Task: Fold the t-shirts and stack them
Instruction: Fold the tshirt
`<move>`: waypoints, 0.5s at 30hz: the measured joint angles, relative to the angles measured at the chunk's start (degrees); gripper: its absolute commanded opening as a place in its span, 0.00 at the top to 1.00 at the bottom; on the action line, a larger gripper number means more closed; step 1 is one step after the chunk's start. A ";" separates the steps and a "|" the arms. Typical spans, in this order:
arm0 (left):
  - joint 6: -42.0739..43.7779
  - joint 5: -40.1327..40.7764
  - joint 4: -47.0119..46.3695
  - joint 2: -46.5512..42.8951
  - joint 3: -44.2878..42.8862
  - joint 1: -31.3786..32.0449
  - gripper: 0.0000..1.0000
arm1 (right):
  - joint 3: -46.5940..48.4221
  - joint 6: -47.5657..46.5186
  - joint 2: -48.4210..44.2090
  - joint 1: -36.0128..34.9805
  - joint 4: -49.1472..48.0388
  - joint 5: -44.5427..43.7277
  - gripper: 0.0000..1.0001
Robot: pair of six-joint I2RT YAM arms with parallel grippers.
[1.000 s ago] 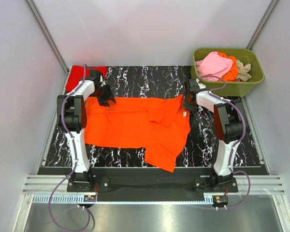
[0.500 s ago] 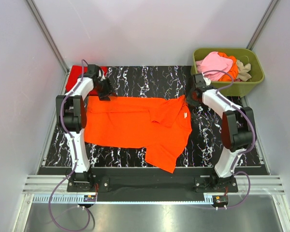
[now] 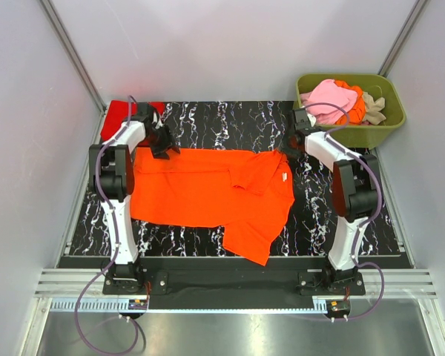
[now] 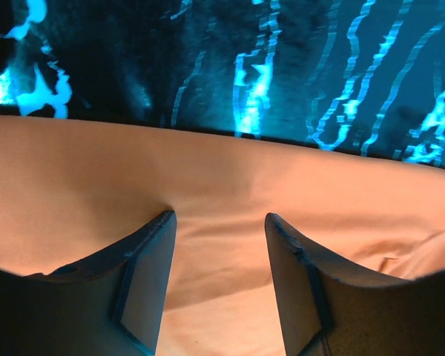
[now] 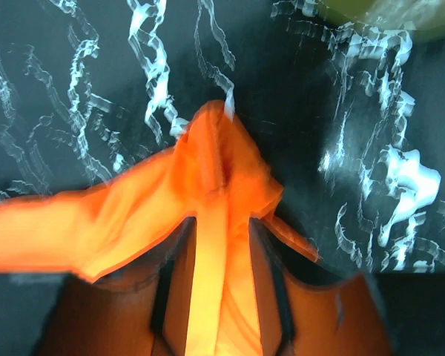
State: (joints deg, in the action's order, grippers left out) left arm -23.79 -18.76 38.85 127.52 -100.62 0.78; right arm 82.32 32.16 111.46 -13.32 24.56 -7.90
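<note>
A bright orange t-shirt (image 3: 208, 193) lies spread on the black marbled mat (image 3: 230, 122), with a small white label (image 3: 285, 176) near its right edge. My left gripper (image 3: 164, 147) is at the shirt's far left edge. In the left wrist view it (image 4: 219, 217) is open, with its fingertips (image 4: 163, 222) down on the orange cloth (image 4: 222, 185). My right gripper (image 3: 291, 147) is at the shirt's far right corner. In the right wrist view it (image 5: 222, 219) is part open above a bunched fold of the orange cloth (image 5: 219, 148). A folded red t-shirt (image 3: 119, 115) lies at the back left.
An olive-green tub (image 3: 389, 122) at the back right holds pink (image 3: 330, 98), orange (image 3: 357, 107) and beige (image 3: 374, 104) shirts. The tub stands close behind my right gripper. Grey walls enclose the mat on three sides. Bare mat shows behind the shirt and to its right.
My right gripper has pulled the shirt's far right corner back and outward, and the far edge now lies straighter. My left gripper shifted slightly along the far left edge.
</note>
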 measured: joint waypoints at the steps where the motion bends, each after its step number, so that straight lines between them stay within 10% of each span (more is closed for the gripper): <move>1: 0.04 0.33 -0.07 0.15 0.35 -0.04 0.44 | 0.28 -0.52 0.61 0.00 -0.22 -0.26 0.61; 15: -0.15 0.63 -1.64 -0.63 2.40 -1.40 0.44 | 3.56 -1.31 5.20 0.33 -5.66 -0.42 0.66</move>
State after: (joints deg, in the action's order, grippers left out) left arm -23.94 -18.13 37.21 126.89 -98.21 -0.62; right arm 85.89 30.85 116.66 -12.99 18.90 -8.32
